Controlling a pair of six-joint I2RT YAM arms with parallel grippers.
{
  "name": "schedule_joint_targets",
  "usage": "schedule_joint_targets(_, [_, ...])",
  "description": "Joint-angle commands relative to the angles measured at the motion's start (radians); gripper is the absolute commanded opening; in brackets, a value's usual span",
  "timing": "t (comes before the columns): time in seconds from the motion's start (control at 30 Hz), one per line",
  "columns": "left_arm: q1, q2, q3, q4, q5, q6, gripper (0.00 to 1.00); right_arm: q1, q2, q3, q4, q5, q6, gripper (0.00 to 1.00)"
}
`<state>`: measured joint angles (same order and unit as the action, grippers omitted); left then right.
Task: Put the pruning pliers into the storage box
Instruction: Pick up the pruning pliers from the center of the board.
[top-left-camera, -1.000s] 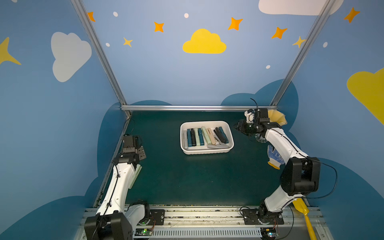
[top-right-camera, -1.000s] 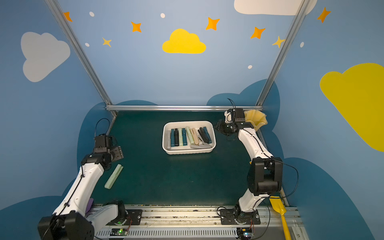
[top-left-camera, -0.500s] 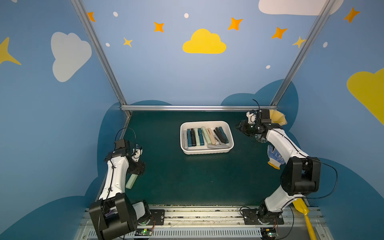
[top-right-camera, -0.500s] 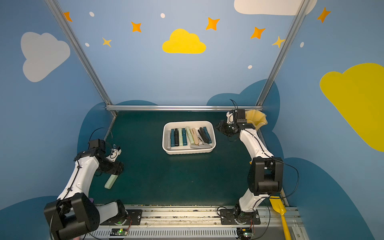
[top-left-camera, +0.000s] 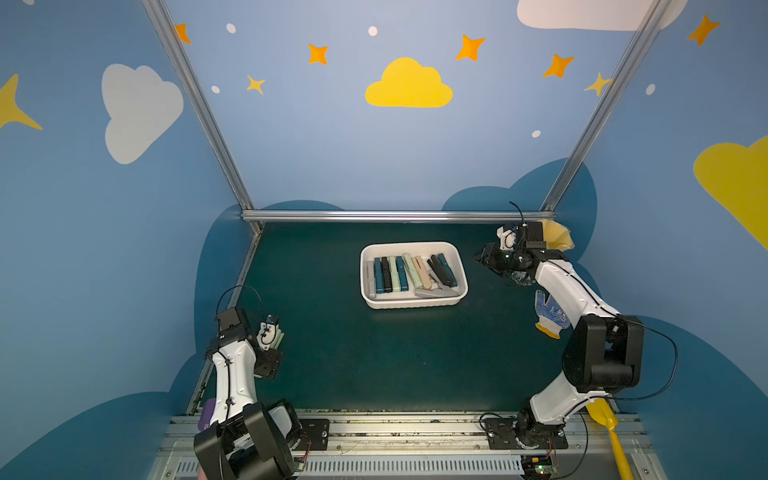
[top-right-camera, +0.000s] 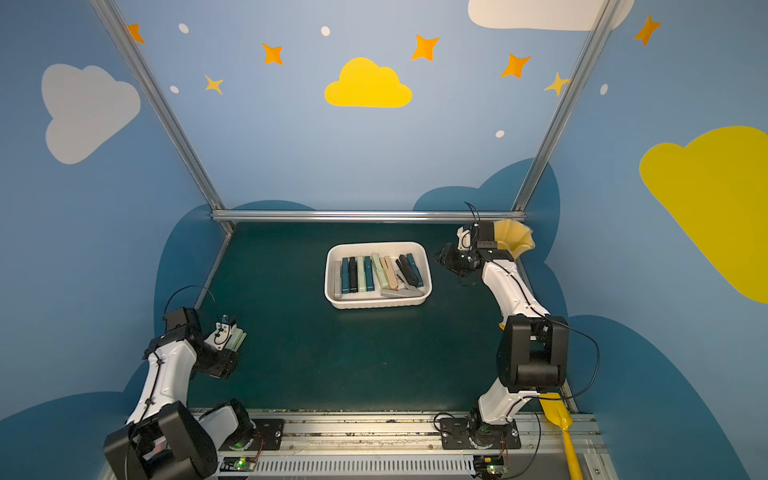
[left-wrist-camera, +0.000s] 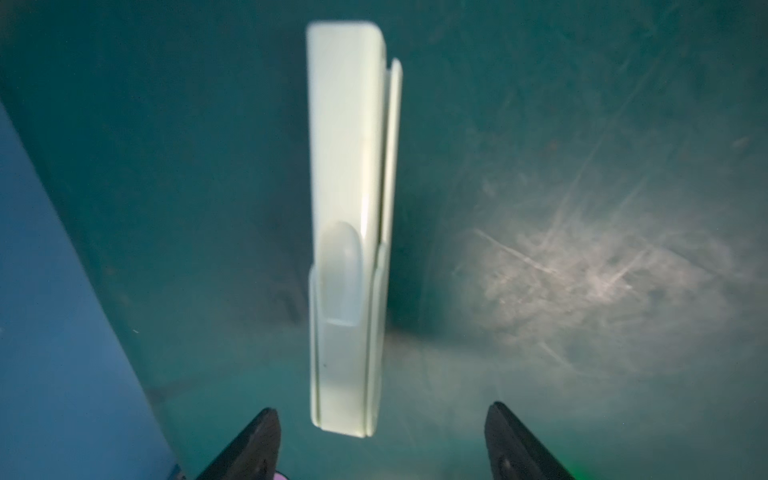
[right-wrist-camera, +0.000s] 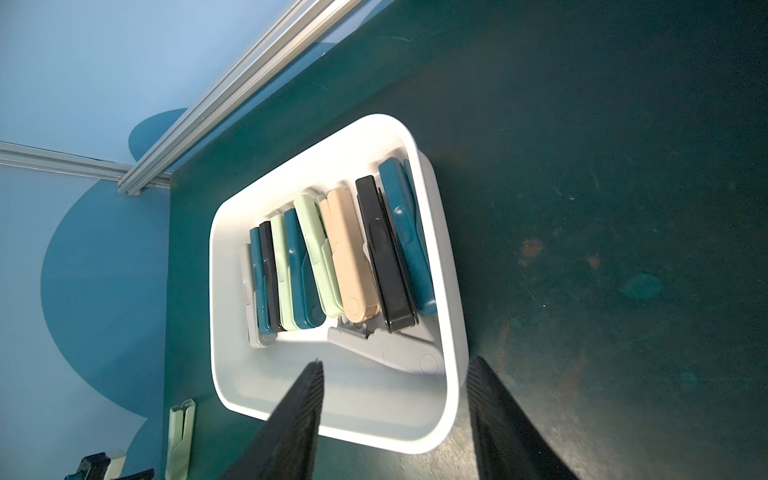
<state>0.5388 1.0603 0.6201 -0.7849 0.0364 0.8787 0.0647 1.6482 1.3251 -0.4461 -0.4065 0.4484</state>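
The white storage box (top-left-camera: 415, 305) (top-right-camera: 376, 304) stands mid-table with several pruning pliers (top-left-camera: 409, 272) (right-wrist-camera: 345, 257) lying in a row inside and a grey one across their ends. One pale green pruning pliers (left-wrist-camera: 345, 208) (top-left-camera: 279, 337) (right-wrist-camera: 179, 436) lies on the green mat at the front left. My left gripper (left-wrist-camera: 382, 409) (top-left-camera: 272, 343) hangs over it, open, its fingers either side of the pliers' near end and not touching. At the box's right side my right gripper (right-wrist-camera: 395, 361) (top-left-camera: 484, 257) is open and holds nothing.
A yellow fluted vase (top-left-camera: 557, 239) stands in the back right corner behind the right wrist. A blue-and-white glove (top-left-camera: 550, 313) lies by the right arm. A yellow shovel (top-left-camera: 611, 428) and a purple one (top-left-camera: 206, 413) lie near the arm bases.
My left arm has swung from farther back toward the front and come down over the pale green pliers, its jaws narrowing slightly. The right arm has barely moved.
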Motion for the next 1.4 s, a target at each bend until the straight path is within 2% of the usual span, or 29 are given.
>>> schedule_joint_targets(0.0, [0.013,0.018,-0.016,0.103,0.017,0.065,0.73,-0.005,-0.027,-0.010,0.006,-0.011,0.003,0.53])
schedule_joint_targets(0.13, [0.024,0.050,-0.039,0.164,0.023,0.086,0.67,-0.005,-0.038,-0.016,-0.005,0.001,-0.002,0.53])
schedule_joint_targets(0.27, [0.030,0.065,-0.046,0.175,0.038,0.101,0.52,-0.005,-0.045,-0.022,0.000,0.007,0.002,0.53])
schedule_joint_targets(0.37, [0.039,0.059,-0.063,0.172,0.037,0.115,0.45,-0.004,-0.045,-0.025,0.002,0.005,0.005,0.52])
schedule_joint_targets(0.63, [0.042,0.044,-0.080,0.154,0.080,0.112,0.38,-0.006,-0.044,-0.033,0.005,0.008,0.004,0.52])
schedule_joint_targets(0.87, [0.041,0.041,-0.053,0.164,0.090,0.102,0.21,-0.006,-0.038,-0.036,0.013,0.005,0.012,0.51])
schedule_joint_targets(1.1, [0.016,0.004,-0.036,0.158,0.134,0.080,0.15,-0.007,-0.037,-0.032,0.014,0.002,0.013,0.51])
schedule_joint_targets(1.2, [-0.013,-0.009,-0.008,0.162,0.151,0.030,0.14,-0.006,-0.037,-0.031,0.013,0.003,0.013,0.51])
schedule_joint_targets(1.37, [-0.135,0.055,0.190,0.106,0.147,-0.119,0.14,-0.006,-0.042,-0.017,-0.009,0.018,-0.005,0.51])
